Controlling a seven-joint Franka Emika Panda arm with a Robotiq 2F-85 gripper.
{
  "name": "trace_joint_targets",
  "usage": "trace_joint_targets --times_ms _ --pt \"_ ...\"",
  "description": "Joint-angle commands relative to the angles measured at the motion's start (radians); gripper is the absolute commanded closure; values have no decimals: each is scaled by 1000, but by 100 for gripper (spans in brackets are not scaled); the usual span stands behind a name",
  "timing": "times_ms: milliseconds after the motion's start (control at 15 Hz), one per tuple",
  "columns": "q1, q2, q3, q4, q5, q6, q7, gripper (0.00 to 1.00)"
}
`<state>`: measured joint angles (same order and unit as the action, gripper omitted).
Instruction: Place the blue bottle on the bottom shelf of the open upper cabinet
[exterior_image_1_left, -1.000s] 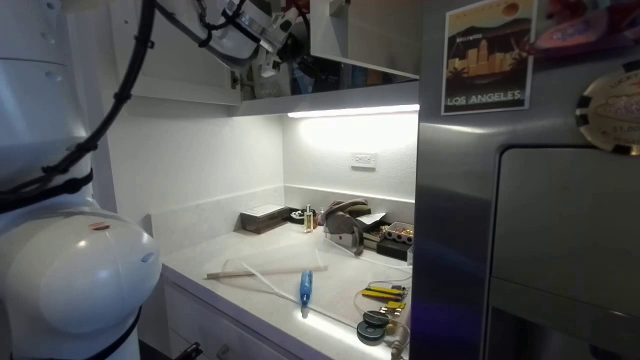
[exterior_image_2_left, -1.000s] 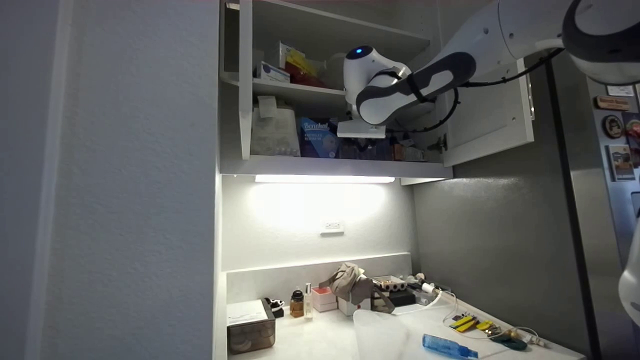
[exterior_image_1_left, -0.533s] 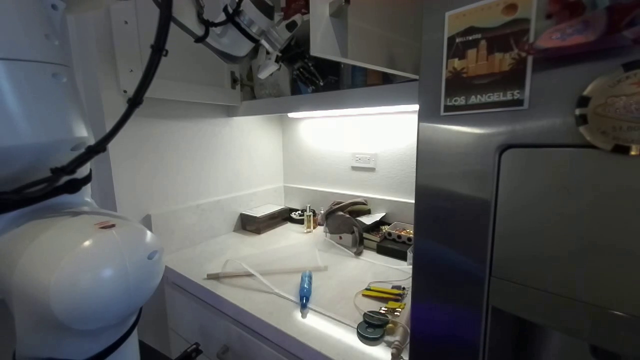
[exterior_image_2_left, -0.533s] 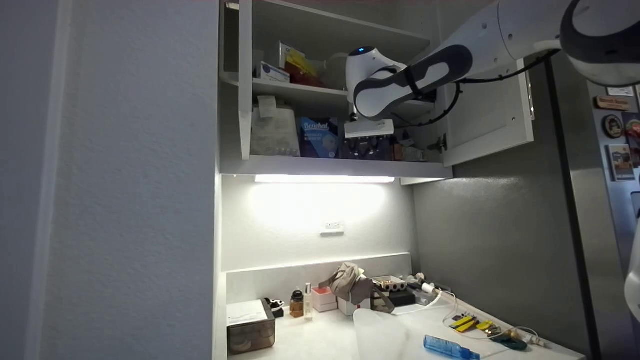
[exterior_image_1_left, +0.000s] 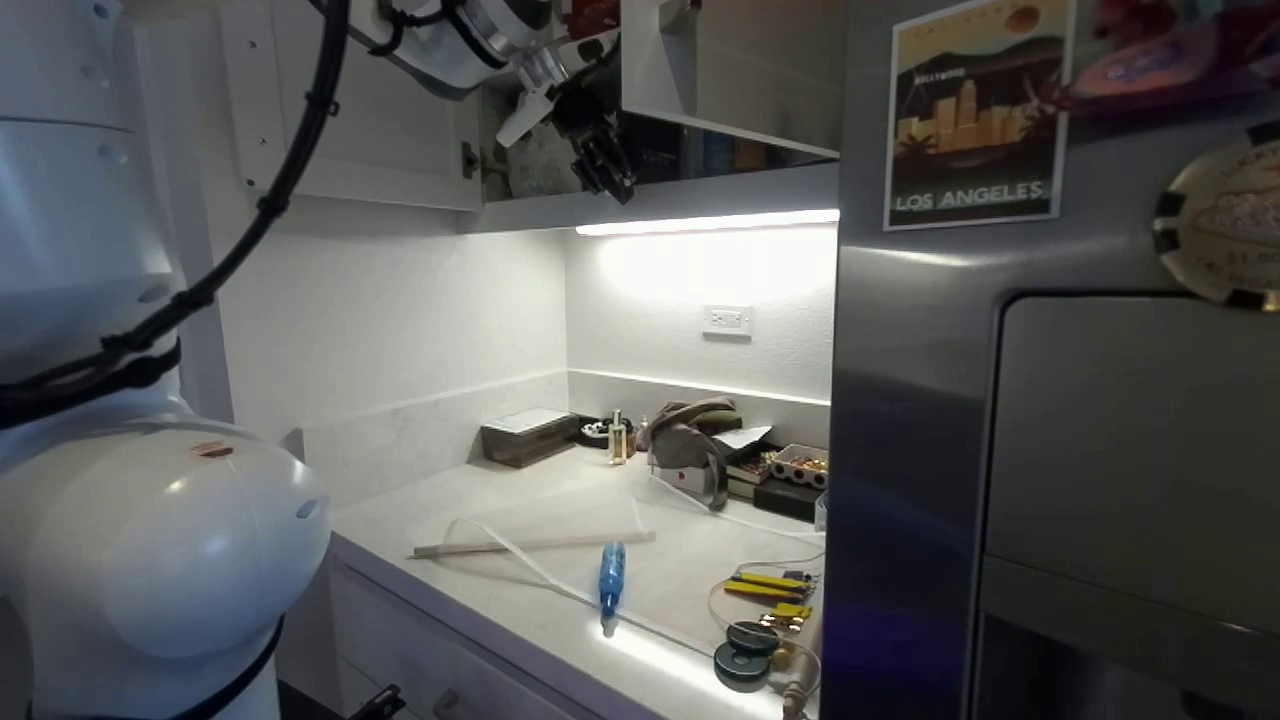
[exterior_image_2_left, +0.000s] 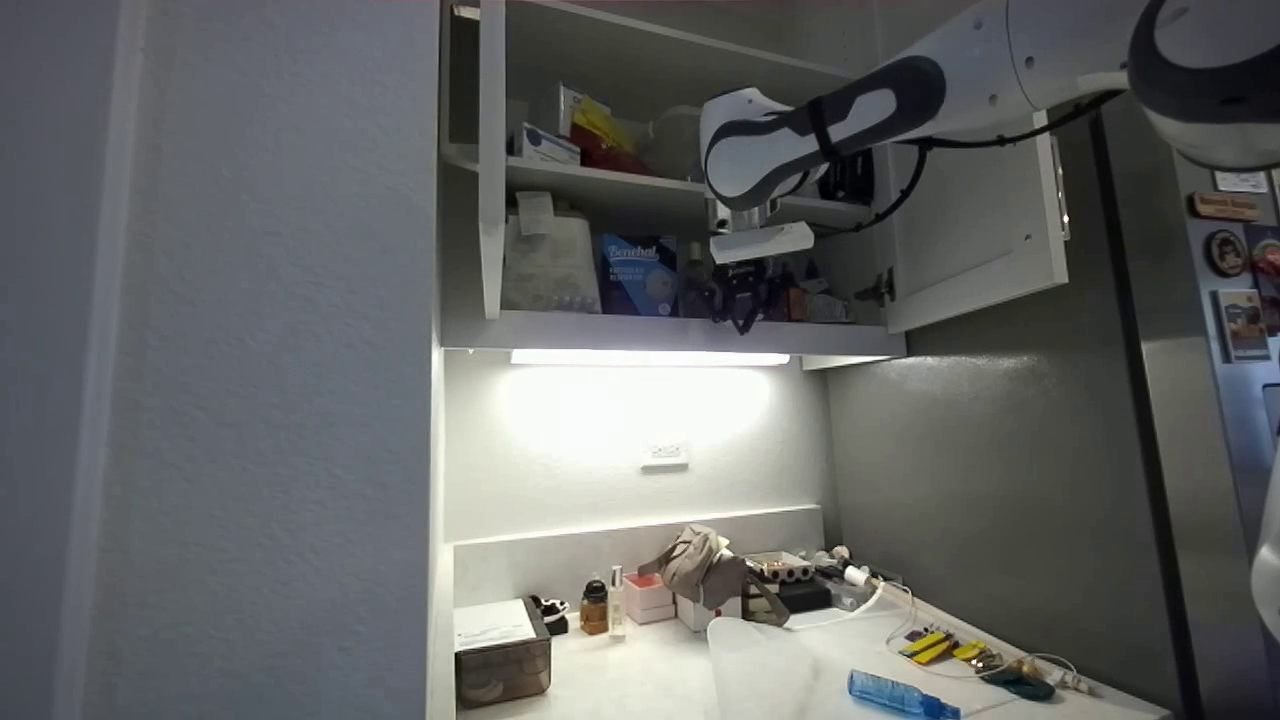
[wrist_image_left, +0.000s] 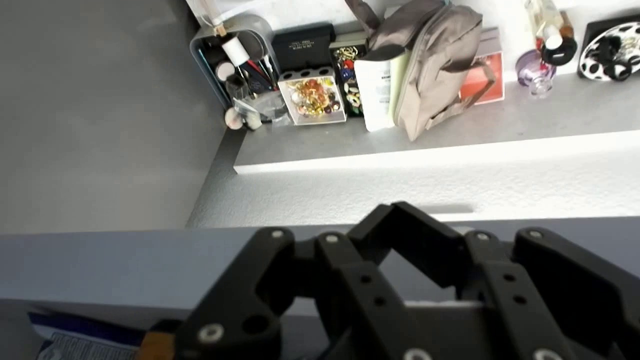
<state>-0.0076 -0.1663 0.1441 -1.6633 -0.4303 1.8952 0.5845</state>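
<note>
Blue and slim, the bottle (exterior_image_1_left: 612, 575) is seen lying on its side on the white worktop (exterior_image_1_left: 430, 500). In both exterior views it is found low down, near five or six o'clock. The fingers (wrist_image_left: 377, 225) are clenched, with their tips put together, and are hung well above the bottle, between eleven and twelve o'clock from it in both exterior views. They are seen in front of the bottom shelf (exterior_image_2_left: 640, 328); whether it is touched cannot be told.

The shelf is part of the open cabinet (exterior_image_2_left: 655, 75), and a door (exterior_image_2_left: 970, 230) is swung wide at two o'clock in an exterior view. Bright light is given by a strip (exterior_image_1_left: 700, 222) under the shelf. On the shelf, a cloudy tub (exterior_image_2_left: 548, 265) and a blue box (exterior_image_2_left: 637, 275) are seen side by side, near nine o'clock from the fingers in an exterior view.

On the worktop, yellow things (exterior_image_1_left: 762, 591) are set near three o'clock from the bottle in an exterior view, and dark discs (exterior_image_1_left: 740, 660) near four o'clock. A brown box (exterior_image_2_left: 505, 672) with paper (exterior_image_2_left: 490, 625) on top is seen at seven o'clock in an exterior view. In the wrist view, a bag (wrist_image_left: 430, 60) is shown near one o'clock and a box of beads (wrist_image_left: 320, 120) near twelve o'clock. A poster (exterior_image_1_left: 970, 130) is stuck on the grey fridge (exterior_image_1_left: 910, 380) at two o'clock in an exterior view.
</note>
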Motion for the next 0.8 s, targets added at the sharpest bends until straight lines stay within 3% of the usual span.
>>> trace_joint_targets --times_ms 0,267,333,400,733 --pt "6 -27 -27 79 66 -128 -118 98" --pt "1 -91 -39 50 58 -257 -202 98" --pt "1 -113 -39 28 48 -290 -217 66" --pt "2 -131 -41 12 51 -320 -231 65" --pt "5 -241 -35 -140 69 -312 -199 27"
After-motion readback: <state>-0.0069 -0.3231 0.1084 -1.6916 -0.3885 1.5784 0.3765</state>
